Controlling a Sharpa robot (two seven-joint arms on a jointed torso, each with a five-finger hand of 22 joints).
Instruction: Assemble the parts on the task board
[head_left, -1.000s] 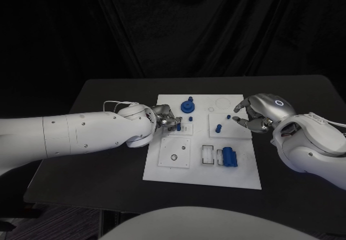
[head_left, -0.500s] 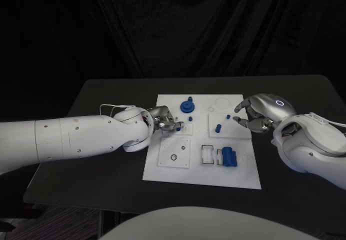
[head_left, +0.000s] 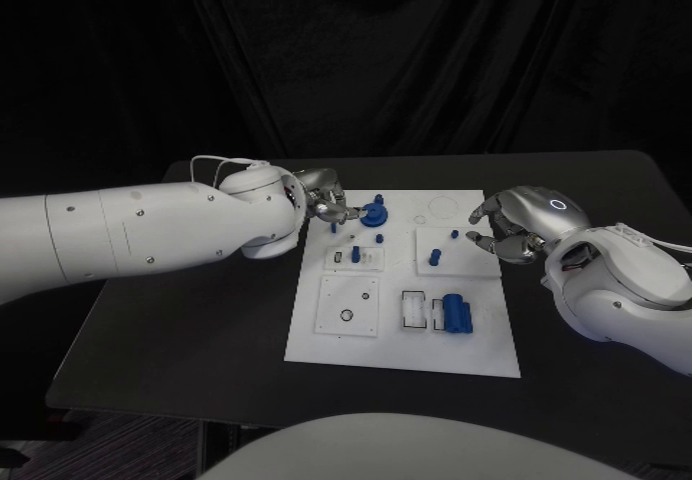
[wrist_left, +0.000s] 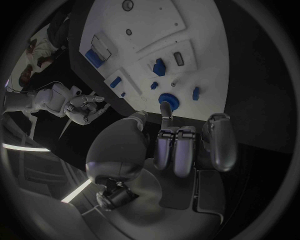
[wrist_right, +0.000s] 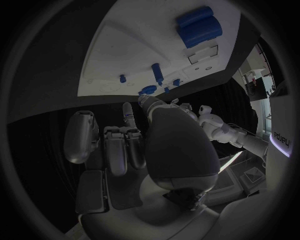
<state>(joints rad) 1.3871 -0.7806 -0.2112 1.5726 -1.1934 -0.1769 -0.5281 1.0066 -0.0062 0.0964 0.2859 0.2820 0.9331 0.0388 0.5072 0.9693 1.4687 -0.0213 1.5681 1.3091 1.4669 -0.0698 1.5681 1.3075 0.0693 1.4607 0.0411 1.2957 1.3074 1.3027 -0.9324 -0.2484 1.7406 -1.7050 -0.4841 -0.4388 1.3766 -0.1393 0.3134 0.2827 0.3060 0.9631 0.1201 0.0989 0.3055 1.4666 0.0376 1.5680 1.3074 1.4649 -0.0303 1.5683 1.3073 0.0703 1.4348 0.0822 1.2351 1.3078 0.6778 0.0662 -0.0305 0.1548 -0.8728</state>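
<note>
we see the left hand (head_left: 326, 203) at the task board (head_left: 490, 350)'s far left corner, fingers curled beside the round blue gear (head_left: 375, 213); we can't tell if it grips anything. the right hand (head_left: 513, 227) hovers at the board's right edge, fingers curled, nothing in them. a blue peg (head_left: 436, 257) stands mid-board; a larger blue block (head_left: 457, 313) lies nearer the robot.

Left hand (wrist_left: 181, 145) hovers at the task board (wrist_left: 156, 30) edge, fingers (wrist_left: 165, 117) curled, one fingertip near the round blue gear (wrist_left: 167, 101); small blue pegs (wrist_left: 195, 93) lie just beside.
</note>
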